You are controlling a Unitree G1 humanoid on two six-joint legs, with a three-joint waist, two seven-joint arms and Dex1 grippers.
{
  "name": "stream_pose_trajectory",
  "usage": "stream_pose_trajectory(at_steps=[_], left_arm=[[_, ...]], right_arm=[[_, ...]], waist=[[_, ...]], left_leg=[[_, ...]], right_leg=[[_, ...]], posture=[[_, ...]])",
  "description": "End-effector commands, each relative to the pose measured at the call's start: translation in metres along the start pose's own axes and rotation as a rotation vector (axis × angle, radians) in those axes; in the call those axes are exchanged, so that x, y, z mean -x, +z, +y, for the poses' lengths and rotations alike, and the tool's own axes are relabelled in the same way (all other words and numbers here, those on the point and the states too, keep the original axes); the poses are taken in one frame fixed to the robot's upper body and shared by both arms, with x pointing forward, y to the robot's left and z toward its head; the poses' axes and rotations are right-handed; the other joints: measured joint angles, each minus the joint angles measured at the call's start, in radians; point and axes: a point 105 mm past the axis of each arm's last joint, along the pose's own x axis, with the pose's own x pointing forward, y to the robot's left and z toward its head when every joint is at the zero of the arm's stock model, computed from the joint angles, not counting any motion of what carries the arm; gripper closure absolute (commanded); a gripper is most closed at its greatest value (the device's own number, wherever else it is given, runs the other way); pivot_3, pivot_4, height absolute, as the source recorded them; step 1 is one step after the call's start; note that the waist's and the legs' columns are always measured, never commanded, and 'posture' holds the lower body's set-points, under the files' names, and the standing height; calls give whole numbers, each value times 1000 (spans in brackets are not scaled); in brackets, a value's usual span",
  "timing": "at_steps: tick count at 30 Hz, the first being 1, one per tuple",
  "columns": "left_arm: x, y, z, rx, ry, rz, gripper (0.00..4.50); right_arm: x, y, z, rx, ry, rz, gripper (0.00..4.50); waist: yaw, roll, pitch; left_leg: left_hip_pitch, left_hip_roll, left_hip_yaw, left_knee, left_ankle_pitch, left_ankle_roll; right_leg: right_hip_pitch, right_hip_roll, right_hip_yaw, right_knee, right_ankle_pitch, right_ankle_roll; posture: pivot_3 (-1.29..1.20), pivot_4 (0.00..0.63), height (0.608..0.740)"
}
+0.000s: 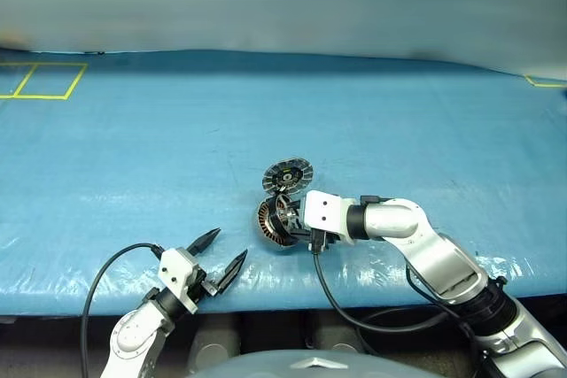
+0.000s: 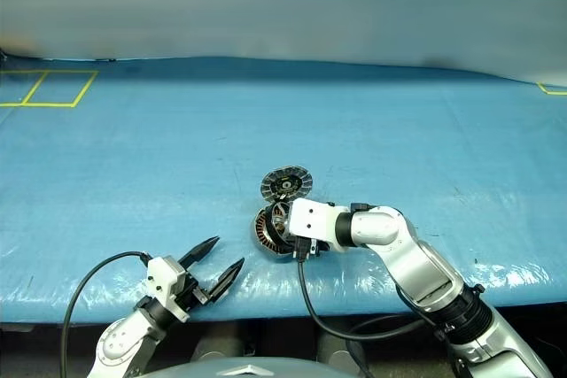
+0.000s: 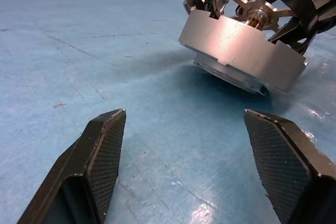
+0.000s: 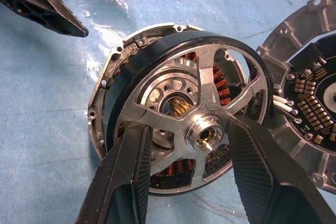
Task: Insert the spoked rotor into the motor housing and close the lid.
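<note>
Now the right tool (image 4: 186, 140) is part open around the spoked rotor's hub, fingers either side, w/ rotor sitting tilted in the motor housing (image 1: 276, 223) on the blue counter (image 1: 133, 148). Lid (image 1: 289, 174) lies flipped open just behind housing, joined at edge. Left tool (image 1: 219, 258) spread wide, nothing in it, near housing's left.

I am seeing the shallow round silver metal motor housing (image 4: 107, 85) tilting on the blue surface (image 1: 133, 157), its copper-brown windings showing inside. The silvery spoked metal rotor (image 4: 197, 124) with its dark rim is sitting canted in the housing's mouth, hub facing out. The round grey lid (image 1: 288, 174) is lying open just beside the housing's edge, segmented face up.
</note>
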Motion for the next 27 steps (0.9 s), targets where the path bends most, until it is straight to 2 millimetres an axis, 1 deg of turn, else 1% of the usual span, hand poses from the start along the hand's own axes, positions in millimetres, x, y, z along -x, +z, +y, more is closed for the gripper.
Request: stream_pose_trajectory(at_steps=[1,6,8,10,11,12,19,24,27], left_arm=[[-2,10,-3,-2,-13,-33,669],[-3,13,-3,-5,-17,-30,669],[-3,15,-3,-4,-17,-33,669],[-4,14,-4,-2,-16,-33,669],[-4,14,-4,0,-17,-32,669],[-5,13,-4,3,-17,-32,669],[1,10,-6,27,-33,-14,669],[0,11,-7,19,-33,-13,669],[-1,11,-8,16,-38,-15,669]], right_arm=[[0,6,0,31,0,-5,2662],[0,7,0,62,13,8,2662],[-1,7,-2,80,6,12,1945],[-1,8,-5,89,-13,22,1417],[-2,8,-7,70,-18,21,1030],[-2,9,-7,53,-16,14,752],[2,23,-3,-7,24,-72,752],[7,35,-8,-121,2,-189,752],[8,41,-8,-280,9,-299,1315]], waist=[[0,0,0],[0,0,0],[0,0,0],[0,0,0],[0,0,0],[0,0,0],[0,0,0],[1,0,0],[0,0,0]], left_leg=[[0,0,0,0,0,0],[0,0,0,0,0,0],[0,0,0,0,0,0],[0,0,0,0,0,0],[0,0,0,0,0,0],[0,0,0,0,0,0],[-1,0,0,0,-2,1],[-1,0,0,0,-3,1],[-1,0,0,0,-3,1]], right_leg=[[0,0,0,0,0,0],[0,0,0,0,0,0],[0,0,0,-1,0,0],[0,0,0,-1,0,0],[0,0,0,-1,0,0],[0,0,0,-1,0,0],[0,0,0,-3,0,0],[0,0,0,-4,0,0],[0,1,0,-4,0,0]], posture=[[0,150,740],[0,150,740],[0,150,740],[0,150,740],[0,150,740],[0,150,740],[0,150,740],[0,150,740],[0,150,740]])
